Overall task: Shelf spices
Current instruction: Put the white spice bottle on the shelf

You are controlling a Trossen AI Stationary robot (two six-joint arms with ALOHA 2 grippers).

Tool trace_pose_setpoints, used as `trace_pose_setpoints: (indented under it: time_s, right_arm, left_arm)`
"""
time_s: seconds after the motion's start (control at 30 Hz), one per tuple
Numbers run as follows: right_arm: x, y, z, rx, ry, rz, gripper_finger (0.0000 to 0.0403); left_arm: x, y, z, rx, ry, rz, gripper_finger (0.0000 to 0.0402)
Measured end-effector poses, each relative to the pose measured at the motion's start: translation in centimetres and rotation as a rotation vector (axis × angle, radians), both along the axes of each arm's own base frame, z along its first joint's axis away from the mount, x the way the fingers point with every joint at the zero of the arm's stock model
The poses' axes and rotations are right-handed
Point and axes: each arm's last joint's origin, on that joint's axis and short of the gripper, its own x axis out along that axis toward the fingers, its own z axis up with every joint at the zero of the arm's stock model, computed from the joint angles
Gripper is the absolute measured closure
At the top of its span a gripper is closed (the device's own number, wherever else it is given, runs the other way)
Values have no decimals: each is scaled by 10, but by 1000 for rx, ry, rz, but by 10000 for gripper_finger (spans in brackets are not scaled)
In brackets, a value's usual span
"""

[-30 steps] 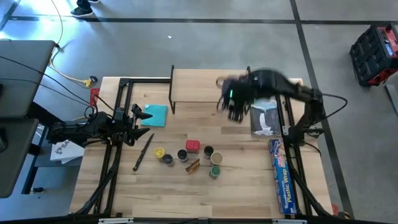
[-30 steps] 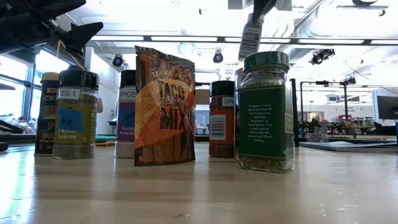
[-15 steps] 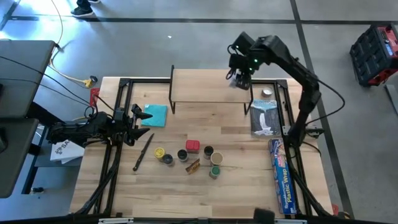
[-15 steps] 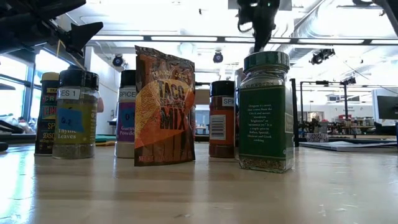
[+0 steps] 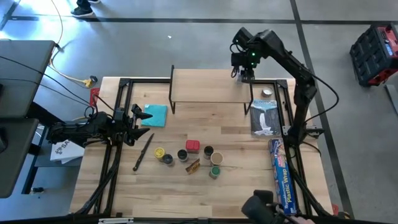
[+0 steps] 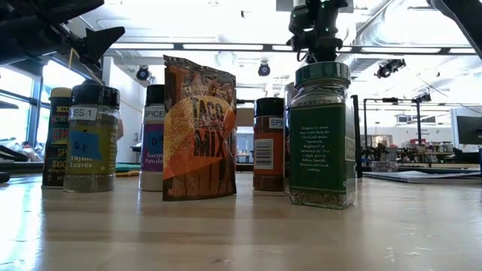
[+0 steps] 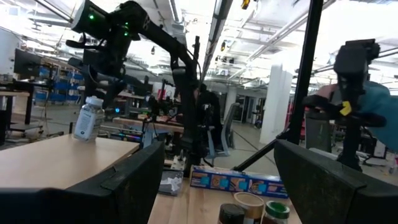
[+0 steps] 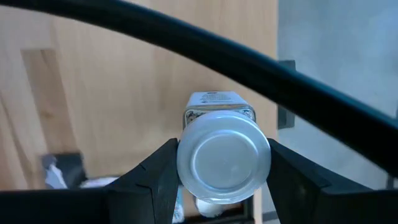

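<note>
The right gripper (image 5: 245,73) hangs over the 3 o'clock end of the low light-wood shelf on black legs (image 5: 205,86), its fingers (image 8: 155,177) clamped on a white-lidded clear jar (image 8: 222,155). The left gripper (image 5: 138,121) waits at the desk's (image 5: 236,186) 9 o'clock edge, fingers spread and empty.

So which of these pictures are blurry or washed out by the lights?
Low view: ceiling lights glare, taco mix packet sharp, room behind soft. Left wrist view: bright background, own fingers dark and blurred. Right wrist view: white-lidded jar slightly soft. High view: evenly lit.
</note>
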Motion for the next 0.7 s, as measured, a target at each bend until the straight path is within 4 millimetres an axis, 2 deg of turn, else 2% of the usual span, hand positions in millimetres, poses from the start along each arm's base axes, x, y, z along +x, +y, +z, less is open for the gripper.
trace_pose_setpoints:
  time_s: [0.2, 0.4, 0.7]
  right_arm:
    - [-9, -11, 0, -12, -11, -46, 214]
    - [-9, -13, 1, -21, -29, -66, 159]
    - [-9, -13, 1, -29, -17, -44, 147]
  left_arm:
    - [0, 0, 0, 0, 0, 0, 104]
    - [0, 0, 0, 0, 0, 0, 104]
    - [0, 0, 0, 0, 0, 0, 104]
